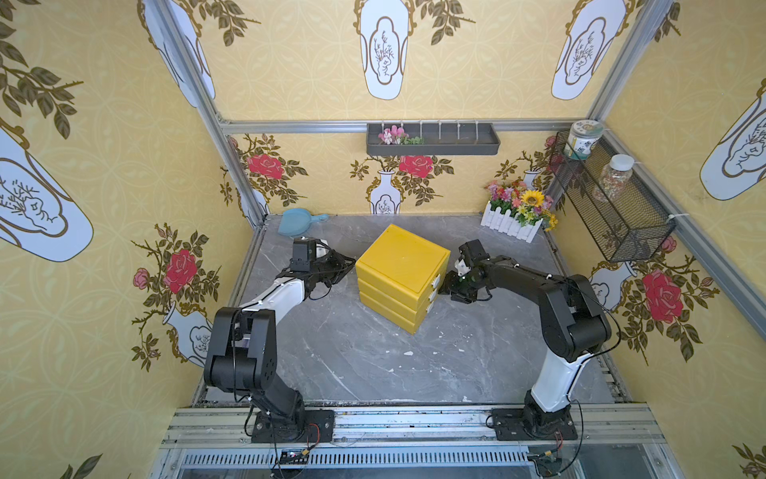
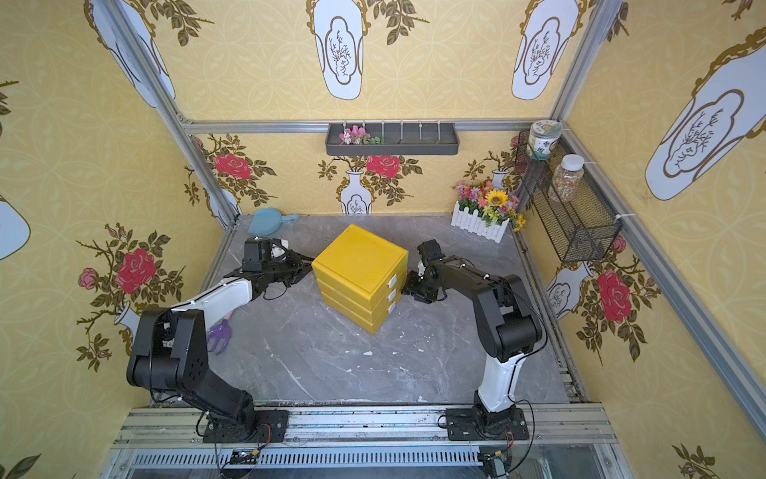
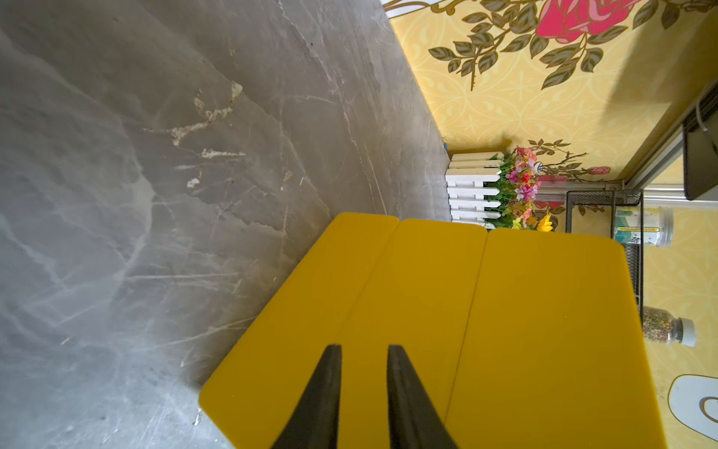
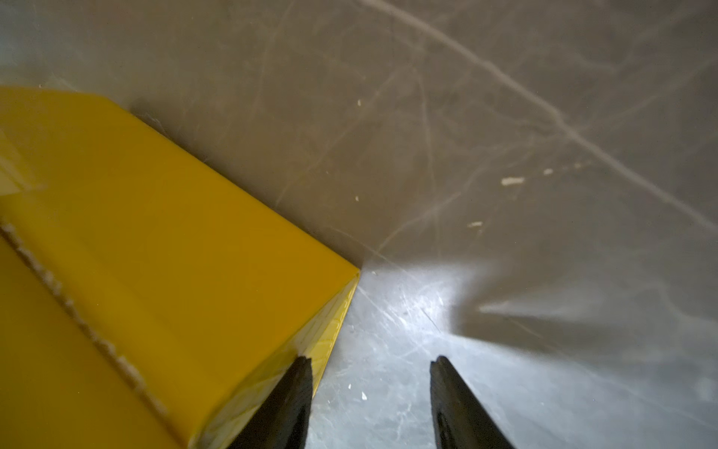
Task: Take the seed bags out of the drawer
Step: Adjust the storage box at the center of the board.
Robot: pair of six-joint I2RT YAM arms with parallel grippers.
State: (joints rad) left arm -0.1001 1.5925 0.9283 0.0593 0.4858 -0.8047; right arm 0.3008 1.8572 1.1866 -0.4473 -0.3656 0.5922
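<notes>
A yellow three-drawer cabinet stands near the middle of the grey marbled bench. It is turned askew, with its white handles facing the bench's right edge. All three drawers are pushed in, and the seed bags cannot be seen in any view.

The left hand is partly open, its fingers a little apart with nothing between them. Its tips are at the cabinet wall that faces the bench's left edge; contact is unclear.

The right hand is released and sits just beside the handles. In the right wrist view one fingertip overlaps a corner edge of the cabinet, and bare bench shows between the fingers.

A blue dustpan lies at the far left corner.
</notes>
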